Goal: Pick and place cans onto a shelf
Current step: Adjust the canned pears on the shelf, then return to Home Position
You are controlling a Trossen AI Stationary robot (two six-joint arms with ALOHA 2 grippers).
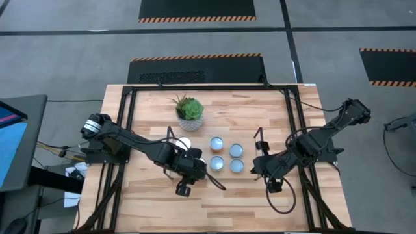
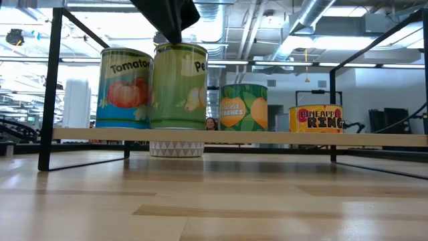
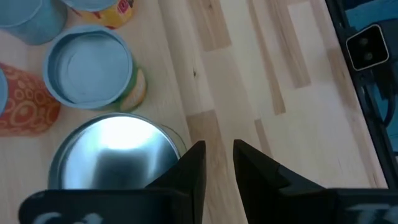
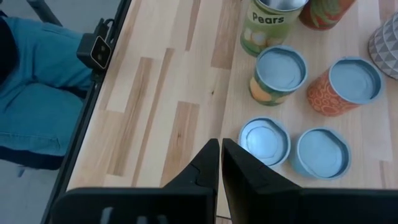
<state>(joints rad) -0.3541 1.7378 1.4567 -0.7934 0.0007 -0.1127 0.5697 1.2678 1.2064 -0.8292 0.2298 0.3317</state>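
Six cans stand on the low wood shelf (image 2: 267,137). In the low view they are Tomato (image 2: 124,87), Pears (image 2: 179,86), peaches (image 2: 244,106) and pineapple (image 2: 315,118). The orange-sided can (image 4: 345,84) and a low blue-topped can (image 4: 320,152) show in the right wrist view. My left gripper (image 3: 217,155) hangs over the Pears can's silvery top (image 3: 115,155), at its rim, with a narrow gap between its fingers and nothing in it. It hides that can in the high view (image 1: 195,168). My right gripper (image 4: 221,152) is nearly shut and empty, beside the shelf's right end (image 1: 268,172). My left gripper comes down from above, and one finger (image 3: 193,165) stands right beside the Pears can's top rim (image 3: 177,146). In the low view its dark tip (image 2: 172,33) reaches down to the can's top. I cannot tell whether it touches the can.
The green succulent in its white pot (image 1: 189,112) stands just behind the shelf. Its pot shows under the board in the low view (image 2: 176,148). The black table frame (image 1: 123,130) runs along the sides. A person in blue trousers (image 4: 37,93) is by the table's edge. Bare wood lies in front of the shelf.
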